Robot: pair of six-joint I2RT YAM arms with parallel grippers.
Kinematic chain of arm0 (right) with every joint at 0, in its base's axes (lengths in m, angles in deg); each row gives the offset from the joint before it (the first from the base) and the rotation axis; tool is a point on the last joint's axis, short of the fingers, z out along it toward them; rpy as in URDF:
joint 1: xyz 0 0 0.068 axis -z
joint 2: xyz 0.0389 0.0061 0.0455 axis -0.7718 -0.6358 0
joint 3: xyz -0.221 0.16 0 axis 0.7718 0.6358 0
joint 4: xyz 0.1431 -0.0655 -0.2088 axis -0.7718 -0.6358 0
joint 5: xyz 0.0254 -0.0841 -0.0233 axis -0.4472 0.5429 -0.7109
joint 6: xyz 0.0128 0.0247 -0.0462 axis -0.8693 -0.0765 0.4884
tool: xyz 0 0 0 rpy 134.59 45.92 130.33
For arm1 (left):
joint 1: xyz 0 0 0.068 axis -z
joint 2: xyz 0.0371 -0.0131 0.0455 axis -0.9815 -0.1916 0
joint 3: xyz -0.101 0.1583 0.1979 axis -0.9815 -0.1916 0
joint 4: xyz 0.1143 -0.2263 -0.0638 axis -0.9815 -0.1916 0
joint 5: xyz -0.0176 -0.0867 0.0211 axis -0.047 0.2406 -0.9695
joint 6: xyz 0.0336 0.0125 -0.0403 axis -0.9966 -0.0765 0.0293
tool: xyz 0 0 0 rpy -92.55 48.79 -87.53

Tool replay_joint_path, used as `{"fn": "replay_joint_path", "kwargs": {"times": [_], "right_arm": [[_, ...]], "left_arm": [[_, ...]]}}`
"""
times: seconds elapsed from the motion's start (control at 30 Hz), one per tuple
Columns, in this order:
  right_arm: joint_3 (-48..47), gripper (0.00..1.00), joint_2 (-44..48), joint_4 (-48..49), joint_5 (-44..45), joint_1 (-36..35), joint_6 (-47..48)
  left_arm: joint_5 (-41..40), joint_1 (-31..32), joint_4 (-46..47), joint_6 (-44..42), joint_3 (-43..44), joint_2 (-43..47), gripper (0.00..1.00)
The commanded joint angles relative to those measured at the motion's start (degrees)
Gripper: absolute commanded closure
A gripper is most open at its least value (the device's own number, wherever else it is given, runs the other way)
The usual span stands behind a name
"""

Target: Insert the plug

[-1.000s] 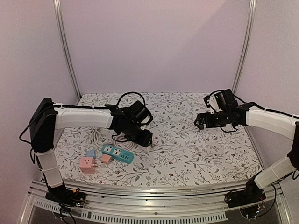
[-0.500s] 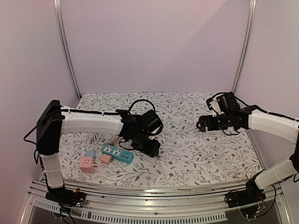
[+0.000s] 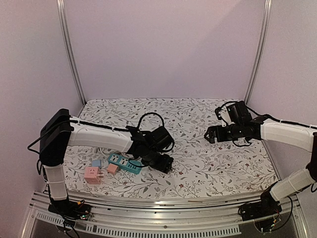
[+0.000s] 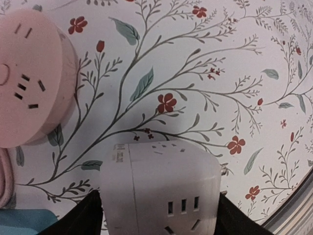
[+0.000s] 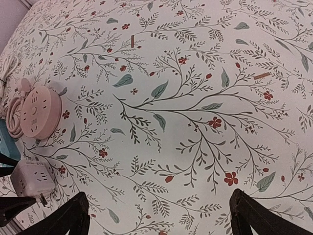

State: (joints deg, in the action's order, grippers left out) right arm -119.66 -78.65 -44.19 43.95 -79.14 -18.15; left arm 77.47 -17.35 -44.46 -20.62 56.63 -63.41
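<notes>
Shifted right and nearer since one second ago. Keep left end effector opening around white plug, near pink round socket on surface. Leave right end effector spread wide, empty. Square prongs to slots before pressing straight

The adapter is white, the round socket pink, the cloth flower-patterned.

Floral tabletop. Near left: big pink cube adapter, sm. blue cube just behind it, sm. pink cube to its right. Metal posts at far corners.
</notes>
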Motion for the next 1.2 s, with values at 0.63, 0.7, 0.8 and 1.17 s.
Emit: {"fn": "replay_joint_path", "kwargs": {"times": [0.63, 0.7, 0.8, 1.17], "right_arm": [[4.93, 0.01, 0.69, 14.17, -3.16, -10.31, 4.90], [5.11, 0.01, 0.24, 15.25, -2.23, -12.36, 6.69], [5.72, 0.01, -1.29, 18.32, -0.79, -15.97, 10.12], [8.08, 0.01, -11.02, 36.96, -3.69, -23.70, 20.74]], "left_arm": [[0.00, -2.29, 9.29, -4.59, -18.00, 19.13, 0.01], [-0.25, -3.52, 10.67, -5.31, -20.26, 21.28, 0.01], [-0.16, -5.83, 13.36, -5.92, -23.88, 25.25, 0.01], [3.99, -13.24, 21.65, -6.42, -34.42, 35.30, 0.01]]}}
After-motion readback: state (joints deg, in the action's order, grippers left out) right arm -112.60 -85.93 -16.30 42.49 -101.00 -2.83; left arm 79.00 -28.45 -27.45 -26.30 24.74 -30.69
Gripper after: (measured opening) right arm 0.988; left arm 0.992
